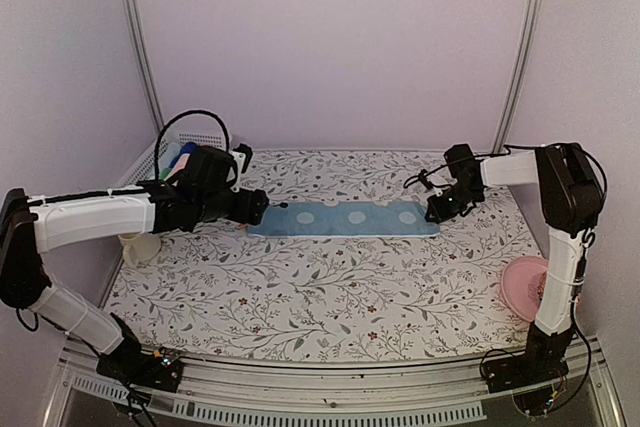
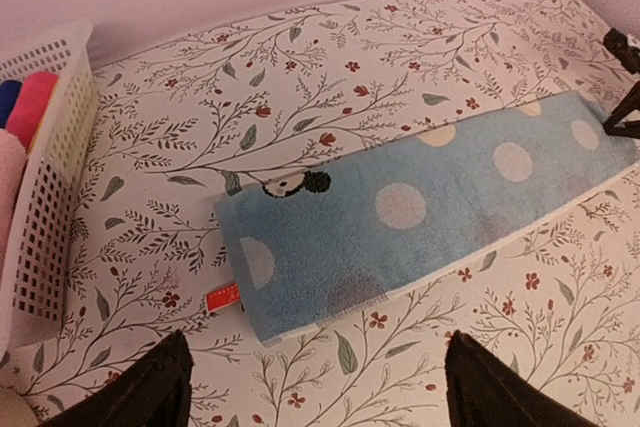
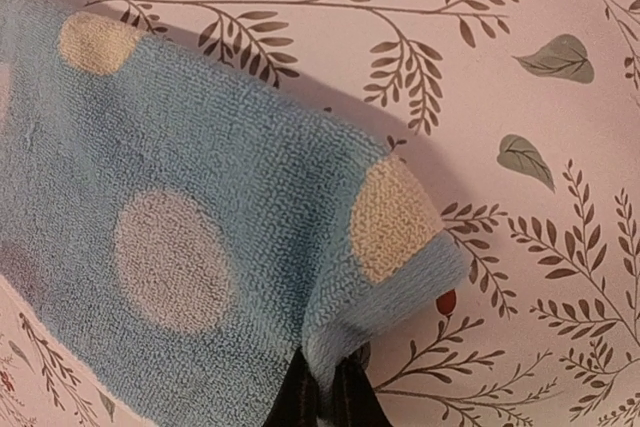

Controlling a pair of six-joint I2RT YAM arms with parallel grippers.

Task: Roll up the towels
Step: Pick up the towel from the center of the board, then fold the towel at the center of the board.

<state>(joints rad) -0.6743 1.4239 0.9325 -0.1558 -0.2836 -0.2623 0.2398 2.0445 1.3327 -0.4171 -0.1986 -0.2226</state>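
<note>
A light blue towel [image 1: 345, 217] with pale dots lies folded into a long strip across the flowered table. Its left end [image 2: 300, 267] carries a small red tag and a black cartoon mark. My left gripper [image 2: 310, 387] hovers open just short of that end, touching nothing. My right gripper [image 3: 328, 402] is shut on the towel's right corner [image 3: 390, 247], which is pinched and lifted a little; in the top view that gripper [image 1: 440, 209] sits at the strip's right end. No pink towel shows on the table.
A white lattice basket [image 2: 45, 207] with coloured cloth rolls stands at the left rear [image 1: 178, 152]. A round pink plate [image 1: 527, 285] lies near the right arm's base. A pale cup [image 1: 140, 247] sits under the left arm.
</note>
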